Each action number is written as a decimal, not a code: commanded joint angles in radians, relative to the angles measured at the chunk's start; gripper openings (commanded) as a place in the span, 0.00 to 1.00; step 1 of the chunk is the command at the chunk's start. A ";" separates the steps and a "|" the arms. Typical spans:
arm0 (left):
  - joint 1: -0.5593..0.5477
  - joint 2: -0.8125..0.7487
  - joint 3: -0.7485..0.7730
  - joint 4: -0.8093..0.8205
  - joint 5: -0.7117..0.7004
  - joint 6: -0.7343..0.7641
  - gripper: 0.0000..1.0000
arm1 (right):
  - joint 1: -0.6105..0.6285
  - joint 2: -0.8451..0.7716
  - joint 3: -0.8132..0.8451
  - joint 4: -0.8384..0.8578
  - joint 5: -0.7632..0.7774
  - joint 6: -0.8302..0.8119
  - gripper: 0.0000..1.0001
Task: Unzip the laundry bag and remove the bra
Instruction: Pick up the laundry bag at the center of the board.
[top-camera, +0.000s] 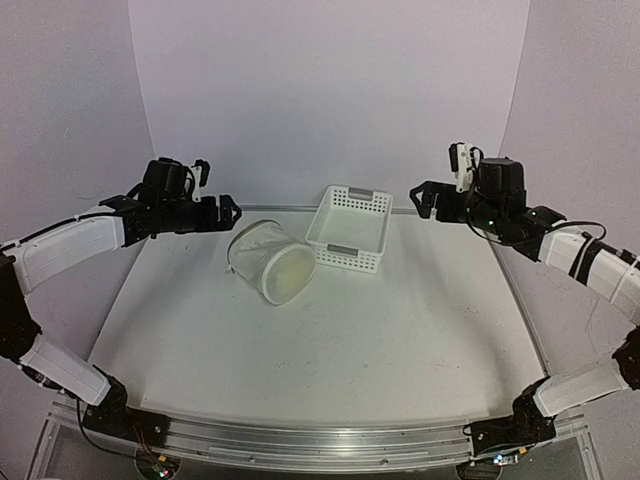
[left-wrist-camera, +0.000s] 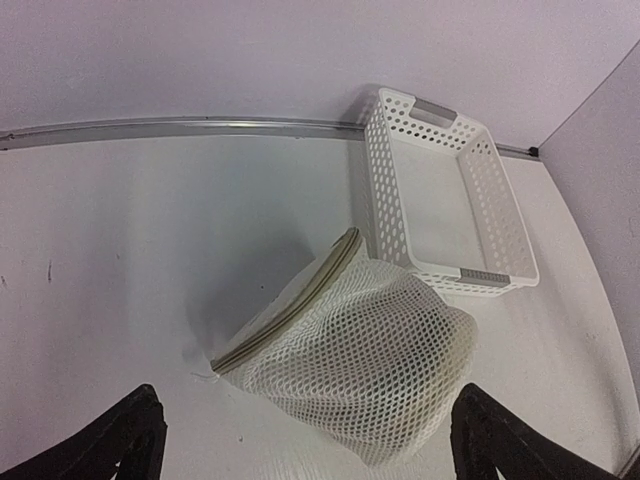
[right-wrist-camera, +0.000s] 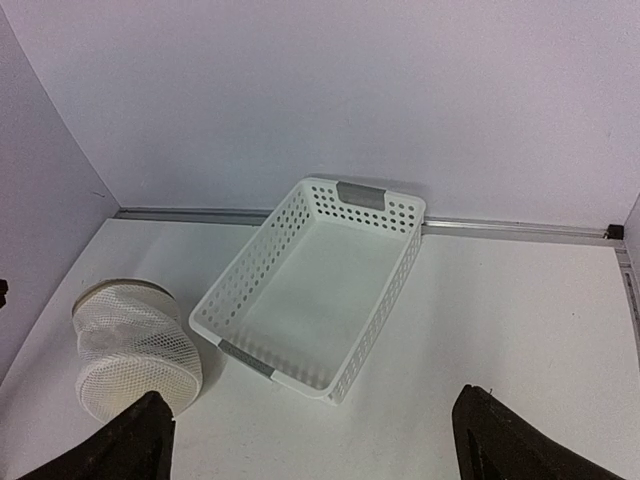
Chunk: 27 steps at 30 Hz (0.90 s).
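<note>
Resting tipped on its side on the pale tabletop (top-camera: 350, 340): white translucent mesh cylinder laundry bag (top-camera: 270, 262), round end facing the arm bases, just left of the white rectangular lattice plastic basket (top-camera: 350, 228). Farther back, raised either side of that basket: left claw (top-camera: 230, 210) and right claw (top-camera: 420, 198), both spread wide, gripping nothing.

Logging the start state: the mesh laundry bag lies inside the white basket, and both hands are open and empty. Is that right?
Not quite. The laundry bag lies on the table beside the basket, not inside it; the top external view shows the basket empty. The left hand and right hand are open and empty, as you said.
</note>
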 joint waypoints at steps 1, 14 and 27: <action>-0.004 0.021 0.081 0.041 -0.071 -0.044 1.00 | 0.009 -0.018 0.074 0.008 0.082 -0.011 0.98; 0.063 0.118 0.130 0.068 0.054 -0.224 0.99 | 0.012 -0.036 0.069 -0.009 0.081 -0.041 0.98; 0.087 0.317 0.227 0.100 0.201 -0.103 0.96 | 0.012 -0.053 0.051 -0.008 0.044 -0.046 0.98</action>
